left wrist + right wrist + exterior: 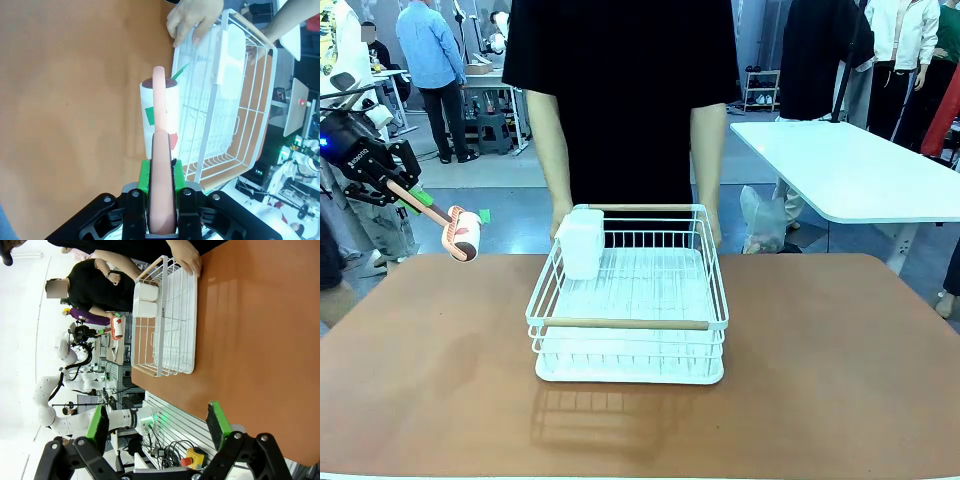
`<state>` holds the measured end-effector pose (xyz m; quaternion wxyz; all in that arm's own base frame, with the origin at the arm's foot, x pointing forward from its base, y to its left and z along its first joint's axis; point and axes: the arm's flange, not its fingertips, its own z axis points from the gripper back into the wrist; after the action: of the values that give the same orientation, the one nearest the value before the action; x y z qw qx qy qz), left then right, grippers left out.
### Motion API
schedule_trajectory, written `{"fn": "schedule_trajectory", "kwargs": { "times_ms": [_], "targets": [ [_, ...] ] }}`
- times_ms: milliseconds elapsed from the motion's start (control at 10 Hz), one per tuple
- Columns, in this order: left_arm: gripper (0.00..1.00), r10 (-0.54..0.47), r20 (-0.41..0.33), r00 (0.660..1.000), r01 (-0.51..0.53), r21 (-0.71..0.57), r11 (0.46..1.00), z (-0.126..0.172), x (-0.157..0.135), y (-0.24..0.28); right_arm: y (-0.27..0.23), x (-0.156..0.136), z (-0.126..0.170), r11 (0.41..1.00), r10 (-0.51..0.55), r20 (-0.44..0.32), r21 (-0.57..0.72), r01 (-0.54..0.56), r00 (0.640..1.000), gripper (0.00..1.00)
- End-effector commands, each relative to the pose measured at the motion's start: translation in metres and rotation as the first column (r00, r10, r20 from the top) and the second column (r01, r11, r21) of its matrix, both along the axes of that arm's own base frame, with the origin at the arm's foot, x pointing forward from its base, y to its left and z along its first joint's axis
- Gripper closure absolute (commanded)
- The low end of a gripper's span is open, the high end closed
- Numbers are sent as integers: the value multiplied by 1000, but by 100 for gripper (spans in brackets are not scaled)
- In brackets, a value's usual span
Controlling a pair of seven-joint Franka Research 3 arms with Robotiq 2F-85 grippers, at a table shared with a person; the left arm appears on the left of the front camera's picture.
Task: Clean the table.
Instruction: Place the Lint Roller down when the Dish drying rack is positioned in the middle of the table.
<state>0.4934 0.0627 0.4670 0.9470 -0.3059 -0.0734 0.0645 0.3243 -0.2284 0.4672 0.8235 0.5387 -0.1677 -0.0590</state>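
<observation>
- Fingers (181, 196) of your left gripper (161, 192) clench the lint roller (462, 233) handle, above the table (820, 380).
- Your right gripper (157, 421) gapes; the person's hands (192, 20) grip the rack (630, 300).

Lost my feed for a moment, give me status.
Left gripper shut on lint roller, above table edge. Right gripper open, empty. Dish rack mid-table, person's hands on it.

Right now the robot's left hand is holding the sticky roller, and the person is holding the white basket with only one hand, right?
Not quite. The left gripper does hold the lint roller, but the person has both hands on the white wire basket. The left wrist view shows one hand at each far corner.
</observation>
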Motion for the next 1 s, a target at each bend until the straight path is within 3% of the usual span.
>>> {"fn": "schedule_trajectory", "kwargs": {
  "times_ms": [0, 300, 500, 600, 700, 800, 900],
  "targets": [
    [79, 8, 3, 1000, -8, 0, 1000, 5, -1, -1, 0, 0, 4, 1000, 4, 20, 10, -4, 1000, 0],
    [79, 0, 0, 1000, 0, 0, 1000, 0, 0, 0, 0, 0, 4, 1000, 4, 20, 10, -4, 1000, 0],
    [79, 160, -55, 986, -162, -32, 986, 6, 1, -9, 0, 0, 4, 1000, 4, 20, 10, -4, 1000, 0],
    [79, 270, -114, 956, -273, -13, 962, 6, -2, -13, 0, 0, 4, 1000, 4, 20, 10, -4, 1000, 0],
    [79, 378, -150, 914, -383, -7, 924, 5, -2, -14, 0, 0, 4, 1000, 4, 20, 10, -4, 1000, 0],
    [79, 554, -137, 821, -561, -13, 828, 3, 0, -18, 0, 0, 4, 1000, 4, 20, 10, -4, 1000, 0],
    [79, 691, -159, 705, -700, -7, 714, -3, 1, -23, 0, 0, 4, 1000, 4, 20, 10, -4, 1000, 0]
  ]
}}
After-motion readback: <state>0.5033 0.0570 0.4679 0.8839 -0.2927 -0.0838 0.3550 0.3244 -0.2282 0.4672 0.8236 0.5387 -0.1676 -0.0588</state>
